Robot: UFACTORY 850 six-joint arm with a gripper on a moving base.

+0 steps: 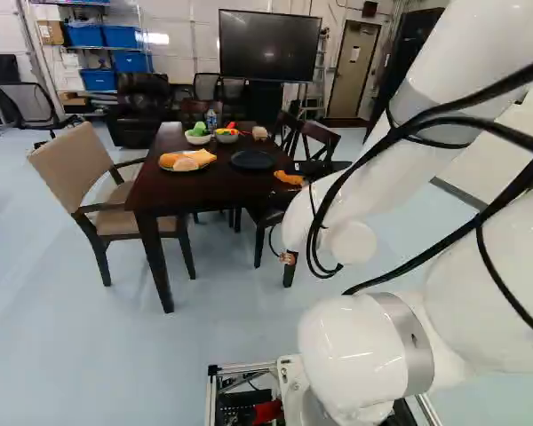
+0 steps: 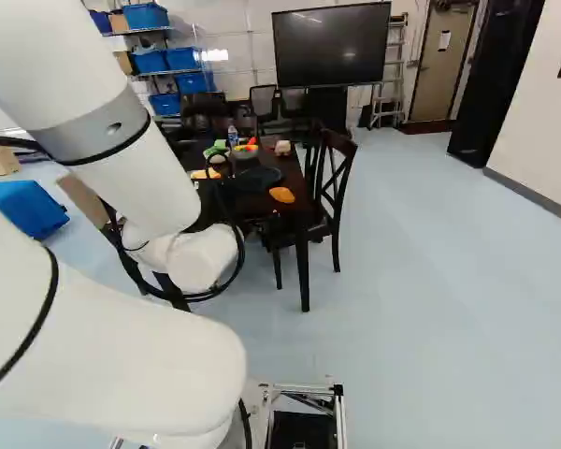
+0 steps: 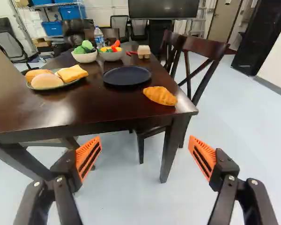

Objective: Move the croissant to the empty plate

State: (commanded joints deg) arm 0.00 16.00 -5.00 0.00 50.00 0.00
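Golden-orange, ridged croissant (image 3: 160,95) lies ahead of the open, orange-padded black gripper (image 3: 145,139); its long axis slants (awkwardly, perhaps) across the opening.

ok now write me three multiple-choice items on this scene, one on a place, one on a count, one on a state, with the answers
1. Where is the croissant?
A) on the empty dark plate
B) inside a bowl
C) on the bare table, near a corner

2. How many bowls stand on the table?
A) one
B) two
C) four

3. How does the gripper stand?
A) open, holding nothing
B) shut on the croissant
C) shut, holding nothing

1 C: it lies directly on the wood, beside the dark plate.
2 B: they stand side by side beyond that plate.
3 A: the wrist view shows its fingers wide apart, with nothing gripped.
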